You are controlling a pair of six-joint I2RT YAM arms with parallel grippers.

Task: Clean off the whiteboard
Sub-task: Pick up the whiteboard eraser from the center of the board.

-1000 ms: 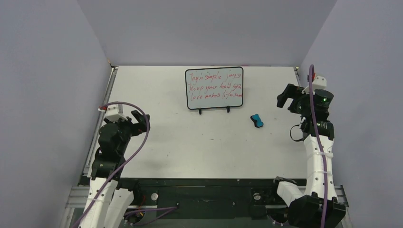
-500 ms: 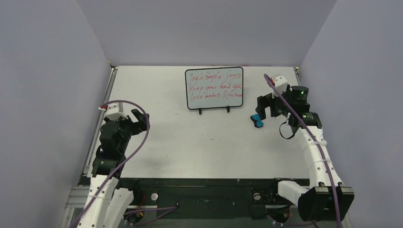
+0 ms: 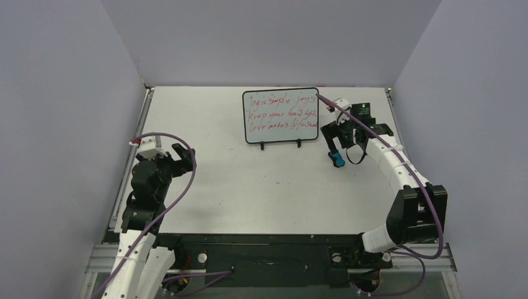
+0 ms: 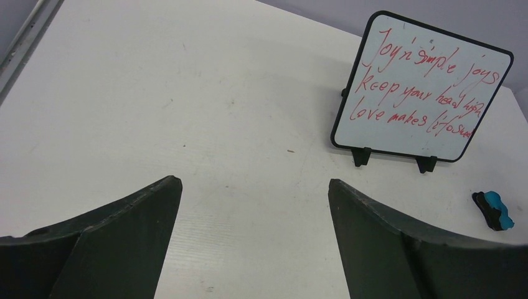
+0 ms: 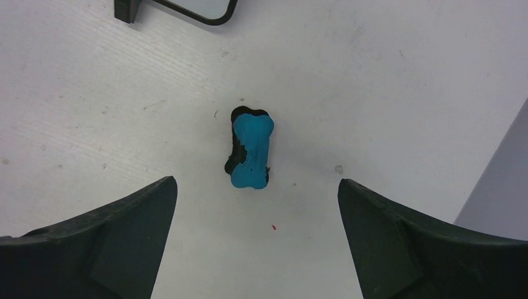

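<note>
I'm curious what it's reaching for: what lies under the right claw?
A small blue eraser lies on the table beneath the open right gripper, untouched. Its underside is hidden.

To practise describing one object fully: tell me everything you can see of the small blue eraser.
The eraser is small and bone-shaped: a bright blue top, plastic by its look, over a black layer showing along one side. It lies flat on the white table, beside the lower right corner of the whiteboard but apart from it. Only the table touches it; the open right gripper hangs above it.
</note>
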